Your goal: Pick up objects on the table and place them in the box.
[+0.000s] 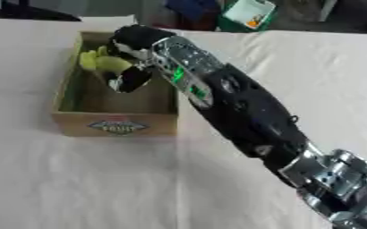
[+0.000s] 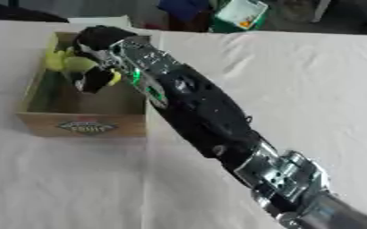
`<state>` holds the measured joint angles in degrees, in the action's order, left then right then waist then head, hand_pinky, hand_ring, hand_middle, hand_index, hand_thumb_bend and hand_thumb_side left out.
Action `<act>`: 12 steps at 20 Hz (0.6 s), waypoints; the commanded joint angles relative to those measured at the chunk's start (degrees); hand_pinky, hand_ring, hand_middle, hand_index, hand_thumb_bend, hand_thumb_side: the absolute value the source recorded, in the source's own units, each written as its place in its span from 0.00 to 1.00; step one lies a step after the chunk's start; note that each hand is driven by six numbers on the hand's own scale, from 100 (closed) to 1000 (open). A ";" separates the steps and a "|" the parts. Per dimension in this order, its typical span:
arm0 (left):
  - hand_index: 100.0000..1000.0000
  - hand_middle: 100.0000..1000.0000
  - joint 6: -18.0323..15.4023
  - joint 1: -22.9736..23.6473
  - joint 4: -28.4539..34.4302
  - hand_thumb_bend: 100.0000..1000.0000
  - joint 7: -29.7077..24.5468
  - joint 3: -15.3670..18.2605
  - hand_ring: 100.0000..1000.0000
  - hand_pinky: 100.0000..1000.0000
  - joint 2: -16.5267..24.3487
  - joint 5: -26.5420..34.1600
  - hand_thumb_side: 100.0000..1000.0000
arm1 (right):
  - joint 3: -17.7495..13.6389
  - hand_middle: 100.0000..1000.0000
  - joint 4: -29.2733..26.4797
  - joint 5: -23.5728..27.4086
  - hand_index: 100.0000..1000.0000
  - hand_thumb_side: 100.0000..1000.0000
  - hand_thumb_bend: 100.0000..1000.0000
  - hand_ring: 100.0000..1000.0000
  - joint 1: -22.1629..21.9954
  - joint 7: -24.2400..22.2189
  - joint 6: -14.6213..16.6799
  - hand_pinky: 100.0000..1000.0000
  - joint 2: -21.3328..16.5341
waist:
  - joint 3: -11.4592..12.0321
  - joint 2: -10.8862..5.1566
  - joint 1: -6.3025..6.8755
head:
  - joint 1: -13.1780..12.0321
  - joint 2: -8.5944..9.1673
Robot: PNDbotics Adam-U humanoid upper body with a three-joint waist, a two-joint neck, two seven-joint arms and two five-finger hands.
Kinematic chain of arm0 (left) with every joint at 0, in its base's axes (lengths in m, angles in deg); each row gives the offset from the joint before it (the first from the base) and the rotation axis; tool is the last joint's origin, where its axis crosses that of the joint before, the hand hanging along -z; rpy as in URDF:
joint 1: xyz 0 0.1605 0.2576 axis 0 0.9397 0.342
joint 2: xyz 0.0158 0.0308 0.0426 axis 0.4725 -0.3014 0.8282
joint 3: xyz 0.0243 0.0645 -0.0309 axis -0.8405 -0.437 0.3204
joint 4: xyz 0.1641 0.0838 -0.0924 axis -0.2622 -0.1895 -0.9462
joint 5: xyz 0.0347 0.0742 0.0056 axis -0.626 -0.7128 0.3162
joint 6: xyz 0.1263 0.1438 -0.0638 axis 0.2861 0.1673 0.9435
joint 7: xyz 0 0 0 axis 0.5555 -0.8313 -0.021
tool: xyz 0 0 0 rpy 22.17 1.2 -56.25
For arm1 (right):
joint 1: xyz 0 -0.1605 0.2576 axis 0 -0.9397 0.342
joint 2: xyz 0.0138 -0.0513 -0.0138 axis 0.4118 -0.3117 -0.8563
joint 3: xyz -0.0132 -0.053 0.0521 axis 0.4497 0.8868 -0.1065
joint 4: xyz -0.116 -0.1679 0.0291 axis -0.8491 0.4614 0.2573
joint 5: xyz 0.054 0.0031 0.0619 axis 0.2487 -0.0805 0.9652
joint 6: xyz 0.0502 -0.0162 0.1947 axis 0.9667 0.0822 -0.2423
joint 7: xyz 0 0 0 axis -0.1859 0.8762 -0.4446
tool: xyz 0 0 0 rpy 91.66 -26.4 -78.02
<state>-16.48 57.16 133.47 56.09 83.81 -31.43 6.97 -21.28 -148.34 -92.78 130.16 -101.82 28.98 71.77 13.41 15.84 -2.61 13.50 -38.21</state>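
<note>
**Over the box, right hand on a yellow-green thing**

Over the far left of the table [image 1: 77, 179], the right arm [image 1: 241, 112] reaches in from the near right corner and ends above one box [image 1: 114, 120]. The right hand [image 1: 132, 42] hangs over the box's far end with its fingers [image 1: 130, 79] reaching out nearly level. They close round one yellow-green thing [image 1: 100, 62], which the hand holds up over the box's far left part. Its shape is soft and lumpy; nothing more can be made out.

One box shows, open at the top, with a label on its near wall. One arm and one hand show; the left hand is in neither view. A white cloth covers the table.

Beyond the far edge stands a green and white thing [image 1: 249, 13], off the table.

The right eye view shows more of the silver joint [image 2: 284, 179] near the arm's lower end, and the box nearer its left edge. The left eye view shows more cloth left of the box.
</note>
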 commanded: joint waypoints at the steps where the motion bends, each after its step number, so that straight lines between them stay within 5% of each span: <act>1: 0.74 0.51 -0.10 -0.42 1.25 0.00 -0.34 -0.02 0.54 0.46 1.54 0.45 0.58 | -1.17 0.46 3.34 -2.95 0.56 0.43 0.00 0.67 1.36 0.40 1.65 0.75 0.96 | 0.18 -0.97 0.34 | 0.27 -0.10; 12: 0.74 0.51 0.32 -0.41 1.25 0.00 -0.51 -0.02 0.54 0.46 1.32 0.37 0.58 | -2.47 0.71 6.43 -7.53 0.89 0.61 0.02 0.77 2.64 -5.46 5.80 0.79 2.36 | 0.30 -0.96 0.32 | 0.38 -0.35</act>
<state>-16.30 57.16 133.47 55.70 83.80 -31.43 7.36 -23.00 -141.09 -99.50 131.21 -106.78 34.64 74.19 13.59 15.85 -2.64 13.79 -38.24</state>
